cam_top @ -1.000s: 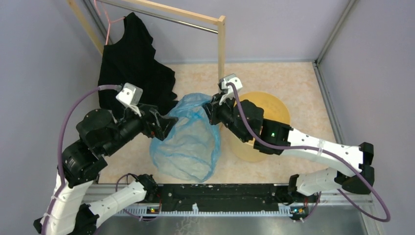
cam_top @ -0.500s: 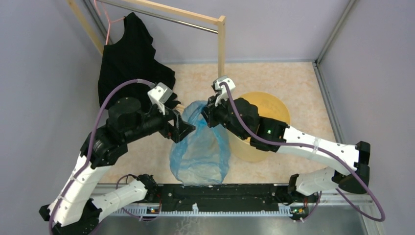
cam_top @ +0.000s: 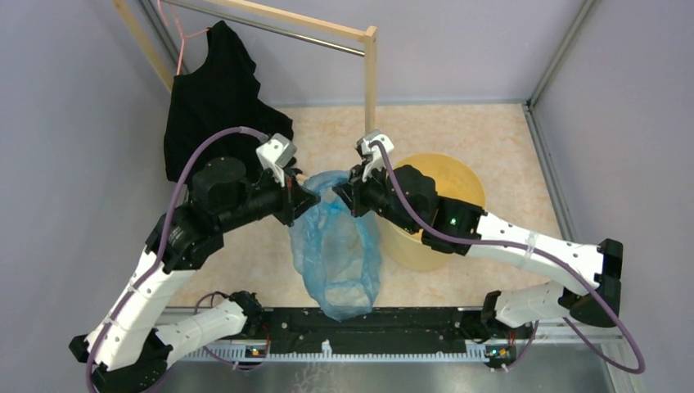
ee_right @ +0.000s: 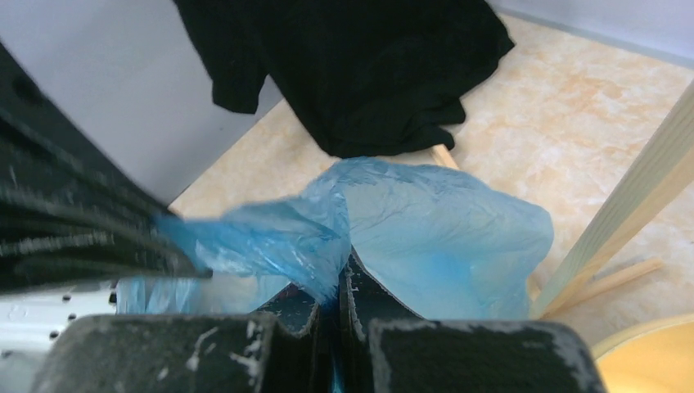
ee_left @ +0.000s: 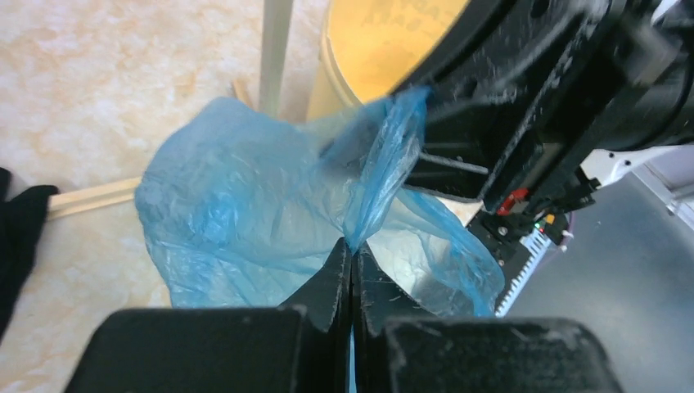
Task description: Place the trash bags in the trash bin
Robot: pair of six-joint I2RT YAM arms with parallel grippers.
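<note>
Both left claw [cam_top: 311,199] and right claw [cam_top: 340,195] clamp trash bag [cam_top: 340,246], trash bin [cam_top: 462,176] beside, rack post [cam_top: 370,82] seemingly behind

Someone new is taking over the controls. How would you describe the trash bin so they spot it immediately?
Start at the wooden rack's upright post at the back. Just right of its foot, partly under the right arm, stands the trash bin. It is the only round, pale yellow-orange bucket, unlike the crinkled blue trash bag to its left.
</note>
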